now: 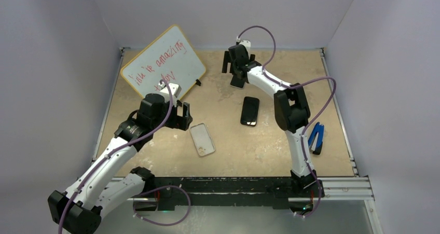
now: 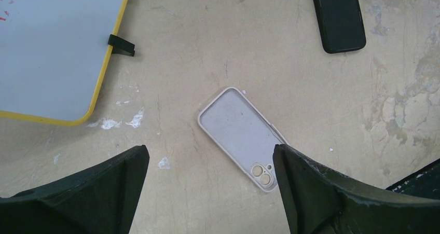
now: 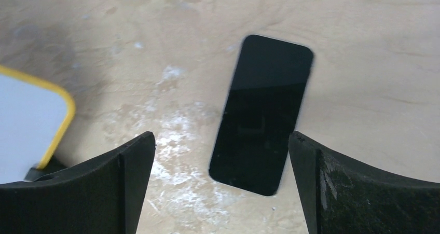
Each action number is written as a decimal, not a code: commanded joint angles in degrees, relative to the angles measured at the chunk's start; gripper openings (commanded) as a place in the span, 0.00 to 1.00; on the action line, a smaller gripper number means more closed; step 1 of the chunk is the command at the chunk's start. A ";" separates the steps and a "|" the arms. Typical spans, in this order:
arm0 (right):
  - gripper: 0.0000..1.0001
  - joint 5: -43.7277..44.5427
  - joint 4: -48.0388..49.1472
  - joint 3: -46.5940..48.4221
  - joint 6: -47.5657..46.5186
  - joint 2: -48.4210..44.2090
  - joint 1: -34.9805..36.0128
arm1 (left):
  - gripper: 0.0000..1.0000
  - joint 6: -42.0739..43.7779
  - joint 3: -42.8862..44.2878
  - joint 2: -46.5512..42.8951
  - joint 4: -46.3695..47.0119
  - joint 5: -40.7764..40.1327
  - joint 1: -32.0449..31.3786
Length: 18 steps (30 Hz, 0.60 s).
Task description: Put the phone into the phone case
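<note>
The phone (image 1: 249, 111) is a black slab lying flat, screen up, on the beige table. In the right wrist view the phone (image 3: 262, 114) lies below and between the tips of my right gripper (image 3: 222, 140), which is open and hovers above it without touching. The phone case (image 1: 202, 139) is a whitish shell lying hollow side up, left of the phone and apart from it. My left gripper (image 2: 208, 156) is open above the phone case (image 2: 242, 135), whose camera-hole end sits by the right finger (image 2: 311, 192). In the top view the left gripper (image 1: 181, 117) hangs just left of the case and the right gripper (image 1: 238, 70) behind the phone.
A yellow-framed whiteboard (image 1: 163, 63) with red writing leans at the back left; its corner also shows in the left wrist view (image 2: 52, 47). A blue-handled tool (image 1: 316, 138) lies near the right edge. White walls close the table on three sides.
</note>
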 commanded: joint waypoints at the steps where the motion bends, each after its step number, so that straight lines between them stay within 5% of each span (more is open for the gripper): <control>1: 0.99 12.00 -3.26 0.97 3.08 1.09 0.45 | 0.94 0.20 -0.08 -1.12 0.82 -0.61 -0.05; 9: 0.99 11.94 2.72 0.02 8.13 4.61 0.44 | 0.95 0.57 0.03 -1.12 1.04 -0.68 -0.03; 18: 0.95 14.89 -1.03 5.69 9.52 10.55 0.55 | 0.94 0.72 0.07 -1.27 1.08 -0.62 0.04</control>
